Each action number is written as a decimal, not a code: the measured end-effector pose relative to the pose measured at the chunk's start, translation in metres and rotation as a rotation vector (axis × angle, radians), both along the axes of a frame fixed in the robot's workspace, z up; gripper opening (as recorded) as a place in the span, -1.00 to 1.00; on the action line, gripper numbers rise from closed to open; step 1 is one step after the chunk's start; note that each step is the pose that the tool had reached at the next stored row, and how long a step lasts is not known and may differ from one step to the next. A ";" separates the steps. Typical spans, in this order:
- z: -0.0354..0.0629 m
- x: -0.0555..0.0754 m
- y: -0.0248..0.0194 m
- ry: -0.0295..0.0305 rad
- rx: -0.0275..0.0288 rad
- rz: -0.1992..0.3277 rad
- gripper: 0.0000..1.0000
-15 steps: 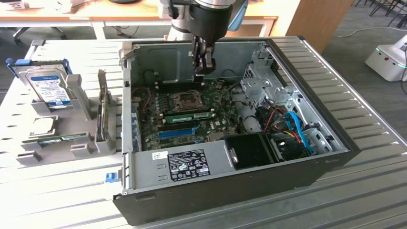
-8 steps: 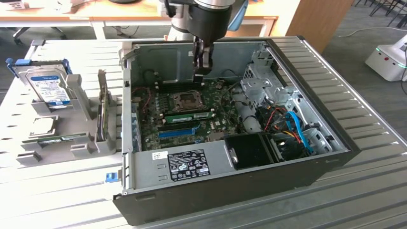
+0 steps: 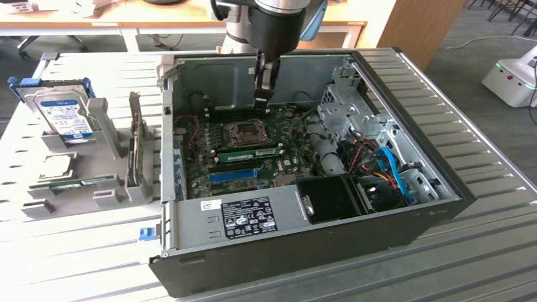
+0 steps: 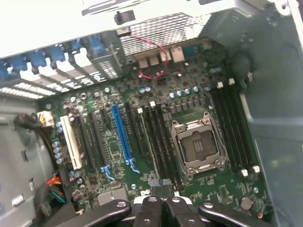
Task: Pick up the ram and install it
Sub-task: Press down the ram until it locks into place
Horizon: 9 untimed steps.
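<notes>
A green ram stick [image 3: 249, 153] sits along a slot on the motherboard, just on the near side of the CPU socket [image 3: 248, 132]. My gripper [image 3: 261, 104] hangs over the board on the far side of that socket, well above it and apart from the stick. In the wrist view its black fingers [image 4: 150, 205] meet at the tips, so the gripper [image 4: 162, 183] is shut with nothing held. Below them lie the black memory slots [image 4: 158, 142] and the CPU socket [image 4: 196, 146]. I cannot make out the stick among those slots.
The open PC case [image 3: 419, 226] lies on a slatted table. A blue slot [image 3: 232, 175] [image 4: 121, 135] runs near the ram. A black fan shroud [image 3: 331, 198] and cables [image 3: 386, 170] fill the exterior view's right. A grey holder [image 3: 105, 195] with a hard drive [image 3: 69, 116] stands at its left.
</notes>
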<state>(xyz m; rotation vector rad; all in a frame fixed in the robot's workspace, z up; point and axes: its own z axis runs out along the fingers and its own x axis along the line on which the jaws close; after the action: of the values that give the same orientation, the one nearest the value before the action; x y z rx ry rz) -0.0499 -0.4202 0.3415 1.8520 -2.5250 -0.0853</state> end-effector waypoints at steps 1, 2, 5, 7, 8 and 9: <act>-0.0002 0.000 0.0000 0.0000 0.0000 -0.016 -0.79; -0.0005 0.000 0.0000 0.0000 0.0000 -0.033 -0.79; -0.0011 0.000 0.0000 0.0000 0.0001 -0.083 -0.79; -0.0015 0.000 0.0000 0.0000 0.0000 -0.118 -0.79; -0.0017 0.000 0.0000 0.0000 0.0000 -0.135 -0.79; -0.0020 0.000 0.0000 0.0000 0.0000 -0.154 -0.79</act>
<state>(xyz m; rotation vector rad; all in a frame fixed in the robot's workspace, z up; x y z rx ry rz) -0.0502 -0.4202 0.3395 1.6551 -2.6632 -0.0863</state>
